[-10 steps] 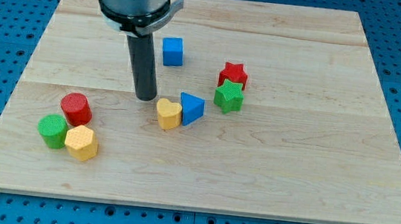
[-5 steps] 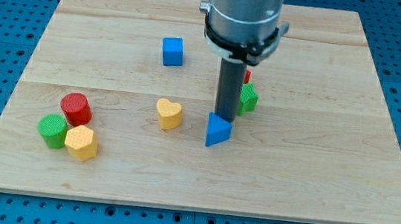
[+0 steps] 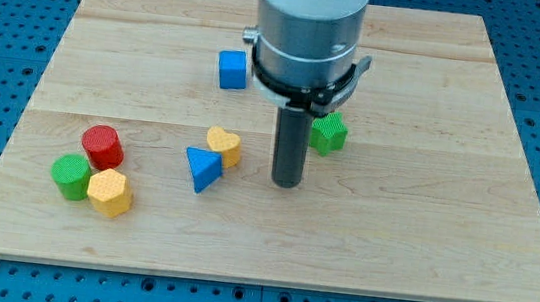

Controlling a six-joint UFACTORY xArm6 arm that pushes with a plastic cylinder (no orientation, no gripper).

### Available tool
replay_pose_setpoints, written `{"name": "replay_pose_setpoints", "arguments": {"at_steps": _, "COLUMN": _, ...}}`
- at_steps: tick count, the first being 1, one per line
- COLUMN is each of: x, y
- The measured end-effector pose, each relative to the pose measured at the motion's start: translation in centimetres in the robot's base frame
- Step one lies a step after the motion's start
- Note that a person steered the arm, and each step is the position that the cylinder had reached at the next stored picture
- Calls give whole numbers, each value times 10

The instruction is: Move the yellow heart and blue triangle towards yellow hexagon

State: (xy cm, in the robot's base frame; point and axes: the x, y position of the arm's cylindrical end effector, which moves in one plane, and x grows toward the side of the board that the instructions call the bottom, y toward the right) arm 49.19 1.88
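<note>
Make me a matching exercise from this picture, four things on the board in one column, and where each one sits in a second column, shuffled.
Column one:
1. blue triangle
2. blue cube
3. green star
4. yellow hexagon

Column two:
A. to the view's right of my tip
B. touching the yellow heart on its lower left
C. in the cluster with the red cylinder and green cylinder
D. alone toward the view's top, left of the arm

Pairs: 1-B, 2-D, 3-A, 4-C
</note>
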Motion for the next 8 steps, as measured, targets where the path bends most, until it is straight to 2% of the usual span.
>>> {"name": "replay_pose_setpoints", "arguments": {"at_steps": 1, "x": -35, "y": -22}}
{"name": "replay_pose_setpoints", "arguments": {"at_steps": 2, "x": -40, "y": -84}}
{"name": "replay_pose_setpoints", "arguments": {"at_steps": 3, "x": -17, "y": -140}}
{"name": "replay_pose_setpoints", "arguments": {"at_steps": 4, "x": -14, "y": -156}}
{"name": "replay_pose_setpoints", "arguments": {"at_steps": 6, "x": -10, "y": -30}}
{"name": "replay_pose_setpoints", "arguments": {"at_steps": 7, "x": 22, "y": -24}}
{"name": "replay_pose_setpoints", "arguments": {"at_steps": 8, "x": 28, "y": -88}}
